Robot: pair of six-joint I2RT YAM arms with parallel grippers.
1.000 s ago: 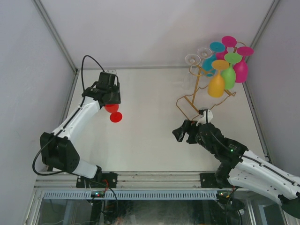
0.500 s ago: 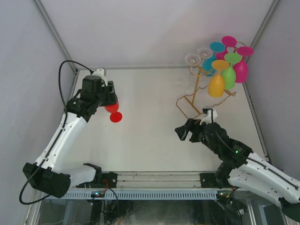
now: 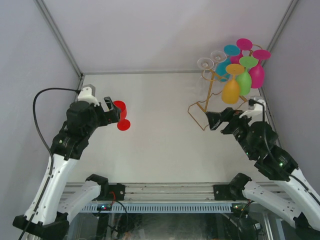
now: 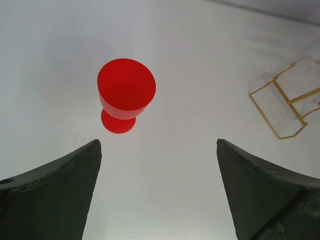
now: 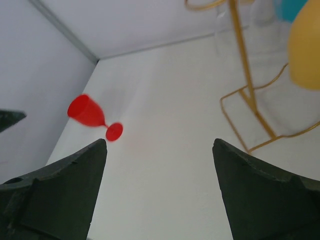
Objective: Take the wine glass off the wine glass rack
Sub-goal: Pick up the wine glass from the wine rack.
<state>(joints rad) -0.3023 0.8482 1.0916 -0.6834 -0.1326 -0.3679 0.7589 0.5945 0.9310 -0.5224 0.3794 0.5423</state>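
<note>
As the red wine glass (image 4: 126, 92) stood on the counter (image 3: 165, 145), the left pincer (image 4: 157, 145) gaped empty — the right pincer (image 5: 160, 142), spread too, faced the wine glass rack (image 5: 244, 65), probably for another.

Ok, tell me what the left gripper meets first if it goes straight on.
Probably the red glass, standing just left of the left gripper's midline; if it misses, the table. Depth is unclear.

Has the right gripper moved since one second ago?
Yes. In the top view the right gripper moved up and right, closer to the wine glass rack.
</note>
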